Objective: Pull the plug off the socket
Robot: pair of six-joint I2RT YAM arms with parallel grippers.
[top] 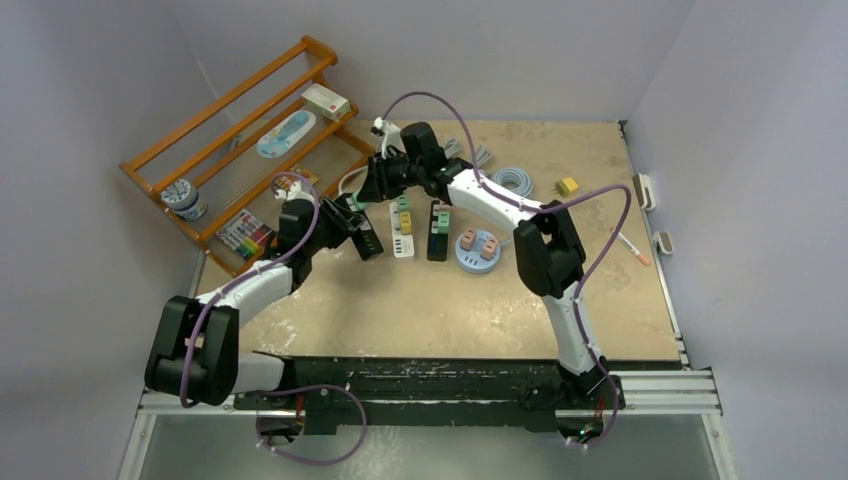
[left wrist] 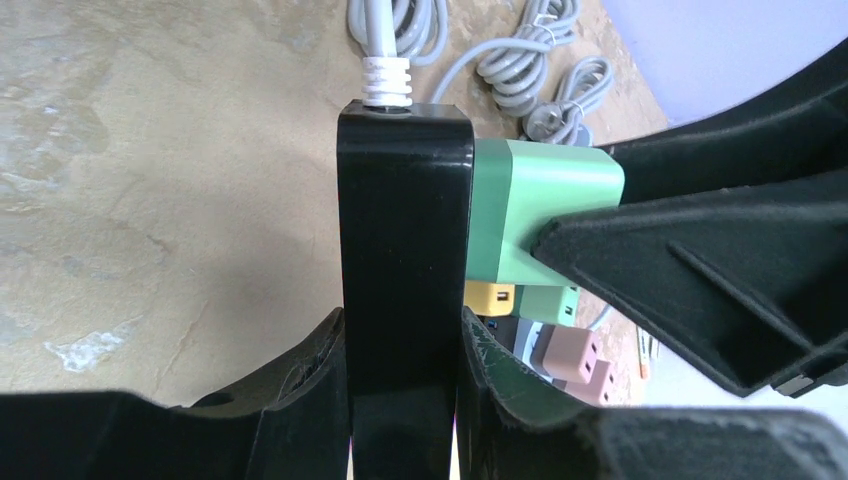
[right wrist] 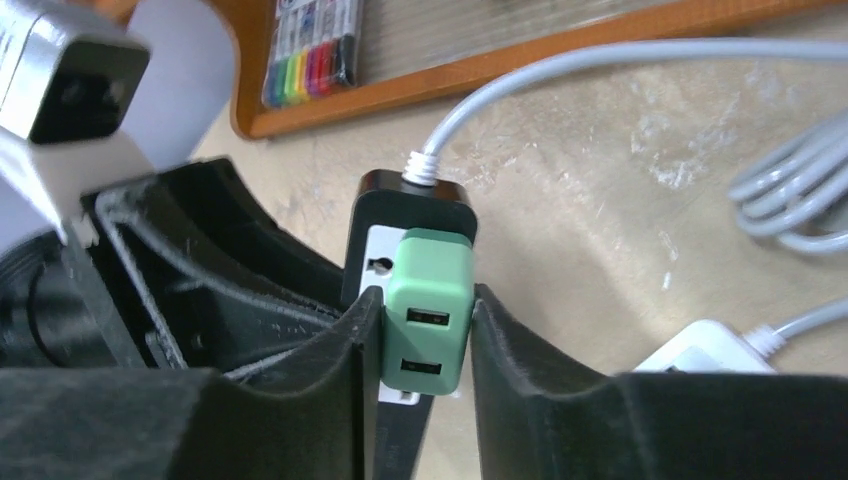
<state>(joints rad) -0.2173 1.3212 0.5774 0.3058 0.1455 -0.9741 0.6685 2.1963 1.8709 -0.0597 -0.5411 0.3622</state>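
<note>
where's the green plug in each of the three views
Top external: the green plug is a small speck up and left of centre, where the two arms meet.
Left wrist: right of centre.
Right wrist: centre, lower half.
Shared landmark: the black power strip that it is plugged into.

This is a robotics lab test cell. Plain pale walls [top: 120,80] box in a scuffed tan counter [top: 450,300], and two robot arms [top: 545,255] are bolted to an aluminium rail [top: 660,392] at its near edge. Practice props lie about: socket strips [top: 403,235], coiled cables [top: 515,180] and a wooden rack [top: 222,105].
</note>
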